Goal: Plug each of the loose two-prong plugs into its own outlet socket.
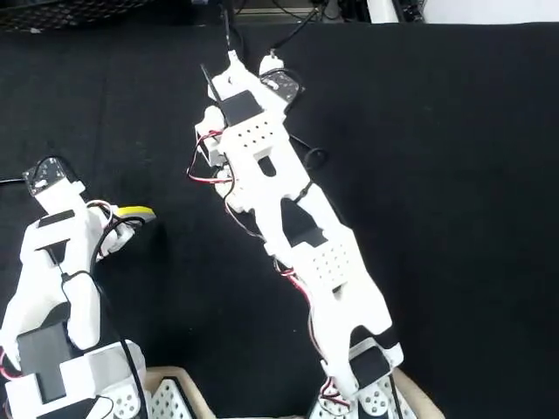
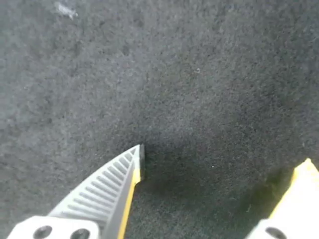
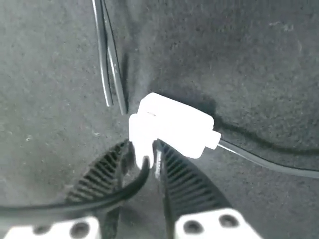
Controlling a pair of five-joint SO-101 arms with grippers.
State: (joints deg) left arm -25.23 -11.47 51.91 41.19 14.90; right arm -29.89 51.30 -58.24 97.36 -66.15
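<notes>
Right wrist view: right gripper (image 3: 143,150) pinches plug (image 3: 141,130) butted against socket (image 3: 182,127), likely to seat it; left gripper (image 2: 223,158) spread over surface (image 2: 149,74).

Black cloth-covered table (image 1: 463,218), pale surface (image 1: 489,9) beyond.

Fingers of the right gripper (image 3: 144,167) pinch the white plug (image 3: 172,127), hiding its lower end and prongs. A thin cable (image 3: 269,160) runs off the edge. From above, the right arm (image 1: 297,227) covers the plug. The left gripper (image 2: 223,159)'s yellow-edged finger (image 2: 299,191) is cropped.
</notes>
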